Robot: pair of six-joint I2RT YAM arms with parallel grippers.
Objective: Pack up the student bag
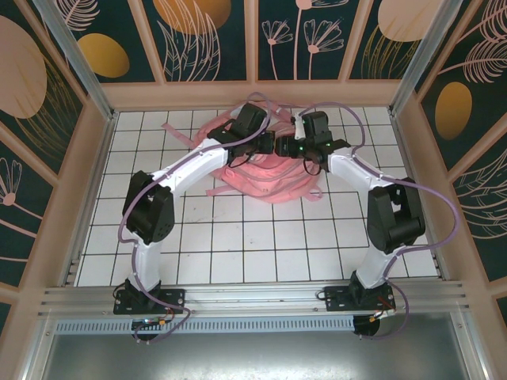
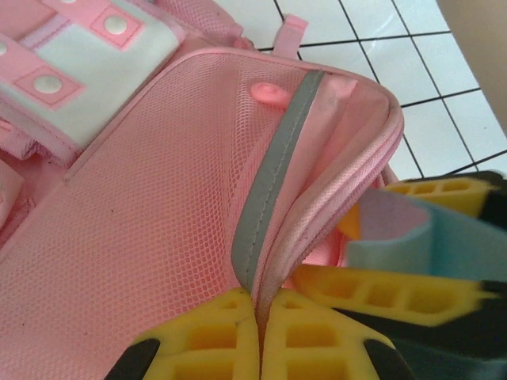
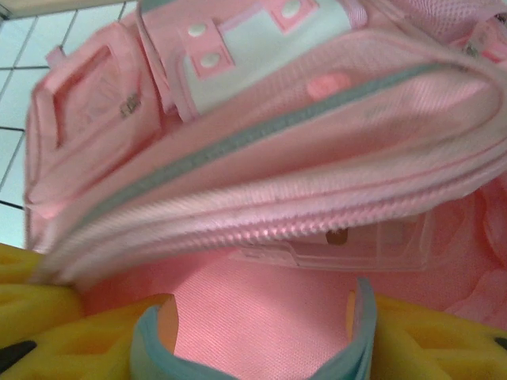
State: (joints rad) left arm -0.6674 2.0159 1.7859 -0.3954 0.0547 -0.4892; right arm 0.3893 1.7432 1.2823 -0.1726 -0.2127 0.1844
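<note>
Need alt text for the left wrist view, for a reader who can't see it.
The shut left gripper pinches the zipped edge of the large pink fabric backpack, next to a grey reflective stripe on its mesh panel. On the right, the right gripper holds a light blue flat item beside that edge, with the white tiled table behind.

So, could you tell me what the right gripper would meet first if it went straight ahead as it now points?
Probably the pink lining inside the student bag, under the flap the left gripper holds up; depth is unclear.
</note>
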